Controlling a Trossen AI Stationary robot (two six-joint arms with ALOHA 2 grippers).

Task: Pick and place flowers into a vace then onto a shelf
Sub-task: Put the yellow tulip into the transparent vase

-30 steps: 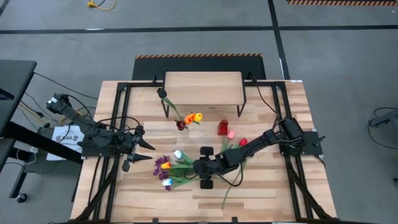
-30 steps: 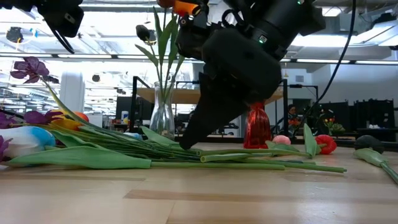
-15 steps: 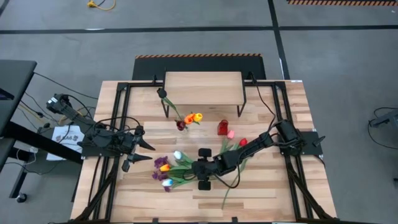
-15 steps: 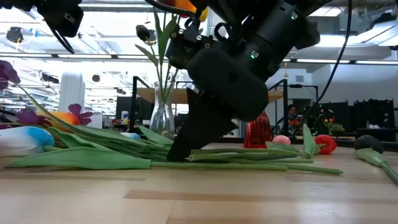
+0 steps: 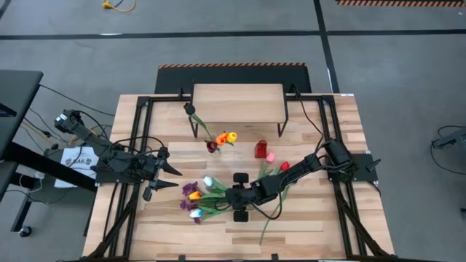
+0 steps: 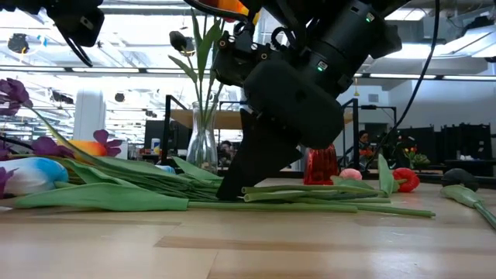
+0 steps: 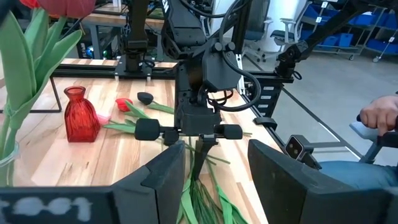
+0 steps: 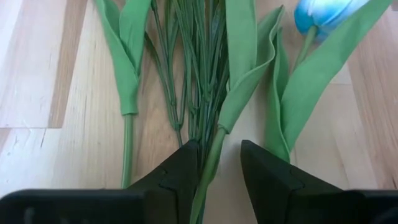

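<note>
Green-stemmed flowers (image 5: pixel 202 196) flat (multi-col. heads), bunched.

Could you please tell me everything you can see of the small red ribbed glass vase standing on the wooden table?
The small red ribbed glass vase is translucent, with a bulbous body, a narrow neck and a flared lip. It stands upright and holds nothing. Seen from above, it sits in front of the shelf with the light wooden top, right of the clear glass vase that holds tulips. A pink tulip head lies right beside it; whether they touch cannot be told. No gripper is near it.
</note>
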